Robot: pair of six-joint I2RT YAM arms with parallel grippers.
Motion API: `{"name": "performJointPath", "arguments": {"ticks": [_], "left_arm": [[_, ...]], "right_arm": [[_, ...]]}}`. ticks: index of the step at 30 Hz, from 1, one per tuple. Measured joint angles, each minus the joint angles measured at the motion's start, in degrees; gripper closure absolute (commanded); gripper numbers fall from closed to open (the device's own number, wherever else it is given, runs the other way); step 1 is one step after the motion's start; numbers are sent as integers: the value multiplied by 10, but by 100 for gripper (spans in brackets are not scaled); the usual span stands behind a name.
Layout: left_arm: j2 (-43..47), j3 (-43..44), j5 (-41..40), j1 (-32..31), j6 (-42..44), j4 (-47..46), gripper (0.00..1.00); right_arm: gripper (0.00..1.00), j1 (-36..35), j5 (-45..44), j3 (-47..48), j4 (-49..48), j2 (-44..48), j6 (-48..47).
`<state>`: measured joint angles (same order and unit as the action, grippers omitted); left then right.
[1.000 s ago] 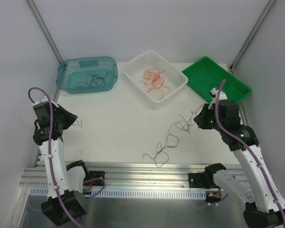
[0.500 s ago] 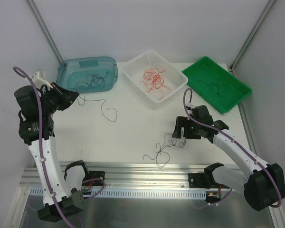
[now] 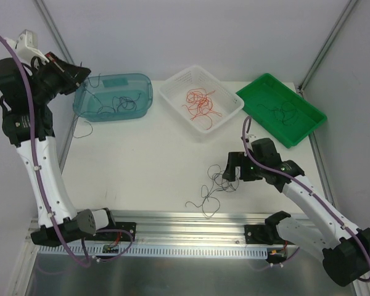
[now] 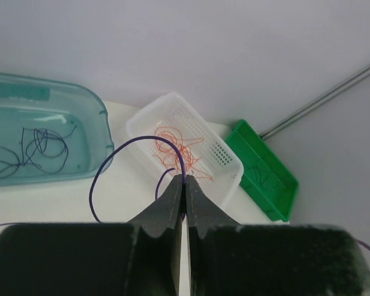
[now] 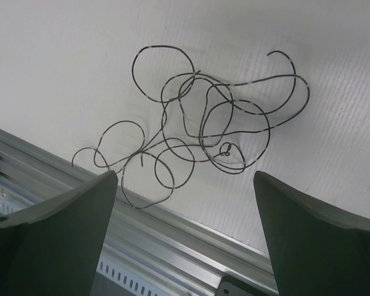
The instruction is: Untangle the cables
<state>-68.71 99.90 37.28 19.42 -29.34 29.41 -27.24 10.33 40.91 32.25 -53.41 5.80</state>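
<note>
1. The left gripper (image 4: 185, 185), clamped on the purple cable (image 4: 149, 138), hangs high, just left of the teal bin (image 3: 147, 102).
2. The right gripper (image 3: 230, 174), jaws wide and empty, hovers over the far-right end of the black tangle (image 5: 200, 126), which trails near-left across the table (image 3: 148, 166).
3. Half a second ago the left gripper sat lower, with its cable on the table. The right arm has barely shifted.
</note>
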Motion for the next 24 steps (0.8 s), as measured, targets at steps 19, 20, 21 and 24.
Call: {"name": "performJointPath", "arguments": {"ticks": [19, 20, 21, 24], "left_arm": [[-384, 170, -111, -30, 66, -86, 70], [-406, 169, -116, -32, 73, -85, 66], [-421, 167, -122, -33, 78, -85, 63], [-448, 140, -138, -33, 86, -78, 43]], "right_arm": [[3, -19, -29, 0, 22, 37, -16], [3, -19, -34, 0, 24, 38, -16], [3, -19, -37, 0, 26, 38, -15], [3, -19, -48, 0, 35, 38, -16]]}}
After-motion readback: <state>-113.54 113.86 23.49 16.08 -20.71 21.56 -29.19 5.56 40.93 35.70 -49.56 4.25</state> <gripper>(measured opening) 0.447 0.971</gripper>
